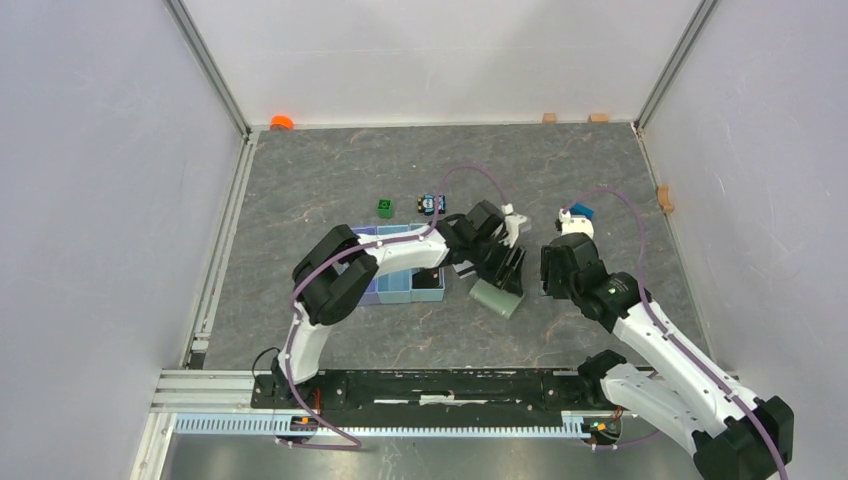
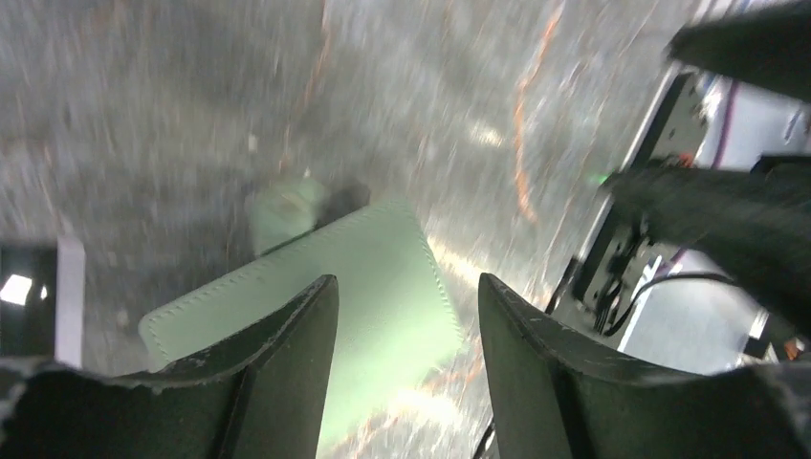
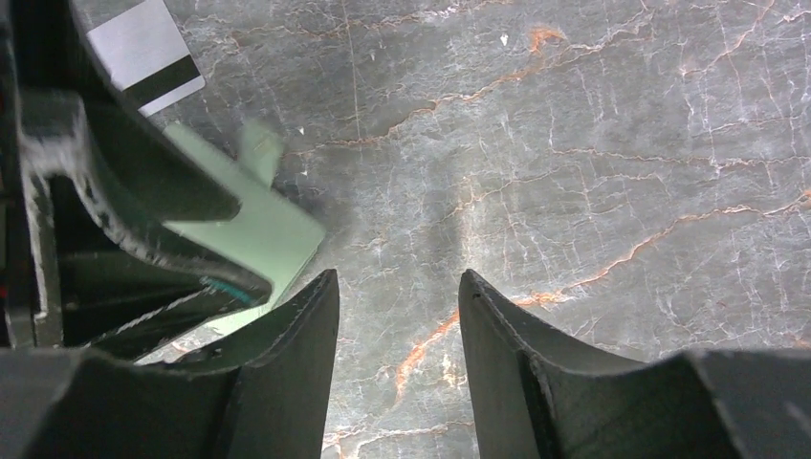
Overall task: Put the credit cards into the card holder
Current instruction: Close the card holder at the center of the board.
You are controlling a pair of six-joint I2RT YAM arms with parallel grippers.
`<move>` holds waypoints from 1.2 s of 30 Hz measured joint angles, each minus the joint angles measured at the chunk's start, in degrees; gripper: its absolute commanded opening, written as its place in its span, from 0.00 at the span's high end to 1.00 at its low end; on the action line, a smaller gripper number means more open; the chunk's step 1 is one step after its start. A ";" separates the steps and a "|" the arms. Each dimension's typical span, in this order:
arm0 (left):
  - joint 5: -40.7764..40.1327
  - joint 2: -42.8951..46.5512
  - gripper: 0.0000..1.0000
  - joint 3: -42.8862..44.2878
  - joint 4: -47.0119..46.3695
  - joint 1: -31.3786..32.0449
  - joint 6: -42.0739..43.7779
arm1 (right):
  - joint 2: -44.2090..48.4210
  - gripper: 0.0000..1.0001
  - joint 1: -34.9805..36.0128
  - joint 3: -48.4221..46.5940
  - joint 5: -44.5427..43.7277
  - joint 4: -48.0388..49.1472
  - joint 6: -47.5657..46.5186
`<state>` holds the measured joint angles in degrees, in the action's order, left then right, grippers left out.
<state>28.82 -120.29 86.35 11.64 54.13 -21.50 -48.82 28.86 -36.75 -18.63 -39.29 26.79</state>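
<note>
Card (image 3: 143, 53), 11 o'clock of wallet (image 3: 258, 229), likely stiff, slick; pinch its edges; left gripper (image 2: 406, 316), right gripper (image 3: 397, 287) jaws apart, empty.

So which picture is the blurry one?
Left wrist view: smeared, the table streaky and the card holder soft-edged; right wrist view: sharp, with crisp veins and a clear stripe on the credit card; top view: clear, evenly lit.
</note>
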 measured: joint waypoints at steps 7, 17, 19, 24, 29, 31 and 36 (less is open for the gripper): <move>-1.90 9.49 0.35 -13.75 -0.72 0.79 -1.22 | 3.02 0.38 0.00 0.31 1.81 -0.39 -0.02; -8.55 16.55 0.34 -13.11 1.40 1.11 -3.91 | 5.25 0.39 -0.04 12.33 16.72 7.26 5.57; -9.68 16.55 0.34 -13.11 2.95 1.11 -4.46 | 5.27 0.41 -0.04 15.06 20.15 10.14 7.56; -11.72 17.00 0.33 -15.65 4.72 1.36 -6.10 | 4.68 0.46 -0.04 19.78 26.58 18.75 12.07; -14.82 17.07 0.33 -18.25 6.99 1.57 -6.95 | 2.10 0.47 -0.04 21.20 28.76 23.30 13.88; -16.48 17.07 0.33 -18.27 7.74 1.57 -7.21 | 1.49 0.48 -0.04 21.24 28.98 24.41 14.01; -19.54 17.07 0.33 -18.27 8.63 2.21 -7.41 | 0.13 0.48 -0.04 21.24 29.00 26.23 14.03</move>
<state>9.28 -103.22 68.07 20.27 56.34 -28.91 -48.69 28.82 -15.51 10.37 -13.06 40.82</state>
